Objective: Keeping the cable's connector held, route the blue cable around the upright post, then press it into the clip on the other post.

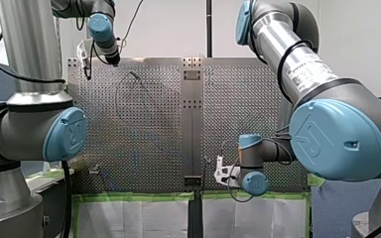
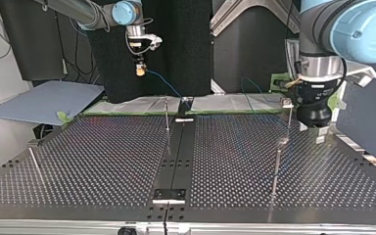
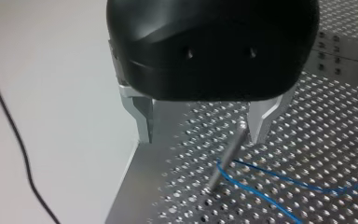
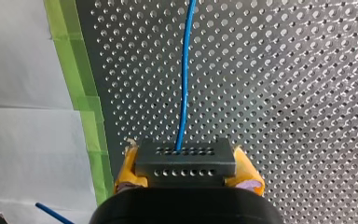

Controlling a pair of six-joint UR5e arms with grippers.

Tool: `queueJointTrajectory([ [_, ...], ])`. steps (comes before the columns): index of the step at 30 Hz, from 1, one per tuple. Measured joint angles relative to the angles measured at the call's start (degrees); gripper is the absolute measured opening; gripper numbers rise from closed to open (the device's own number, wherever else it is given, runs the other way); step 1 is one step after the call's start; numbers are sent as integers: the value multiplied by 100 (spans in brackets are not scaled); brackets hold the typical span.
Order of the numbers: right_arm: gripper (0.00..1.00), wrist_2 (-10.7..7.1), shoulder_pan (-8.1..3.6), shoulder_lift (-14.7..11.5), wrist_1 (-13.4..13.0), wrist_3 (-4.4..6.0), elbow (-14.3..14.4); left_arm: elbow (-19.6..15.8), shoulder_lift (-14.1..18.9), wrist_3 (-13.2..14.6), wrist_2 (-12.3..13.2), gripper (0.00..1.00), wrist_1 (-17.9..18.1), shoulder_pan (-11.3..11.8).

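My right gripper (image 4: 189, 173) has its yellow pads (image 4: 127, 170) clenched on the dark connector (image 4: 185, 156). The blue cable (image 4: 184, 93) runs straight ahead from the connector, over the perforated table (image 4: 284, 93). My left gripper (image 3: 200, 135) hangs released, its metal fingers (image 3: 142, 116) spread, one just beside the upright post (image 3: 226, 156) top. Below them the cable bends around the post's lower part.

White wall (image 1: 168, 29), black backdrop (image 2: 186, 49), grey-blue board (image 2: 44, 100), white sheets (image 1: 139, 218) with green tape (image 1: 129, 197).
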Motion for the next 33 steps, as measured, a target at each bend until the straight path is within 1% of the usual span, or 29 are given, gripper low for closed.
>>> queueJointTrajectory([
  [2, 0, -4, 3, 0, 0, 0, -3, -1, -27, 127, -24, 99, -30, -30],
  [6, 0, -12, 4, 0, 0, 0, -4, -1, -52, 236, -41, 99, -41, -76],
  [25, 0, -17, 14, 0, 0, 0, -8, -1, -62, 249, -32, 99, 17, -181],
  [28, 0, -16, 14, 0, 18, 0, -7, -1, -64, 285, 51, 99, 49, -216],
  [33, 0, -15, 14, 0, 42, 5, -15, -1, -162, 529, 323, 99, 164, -314],
])
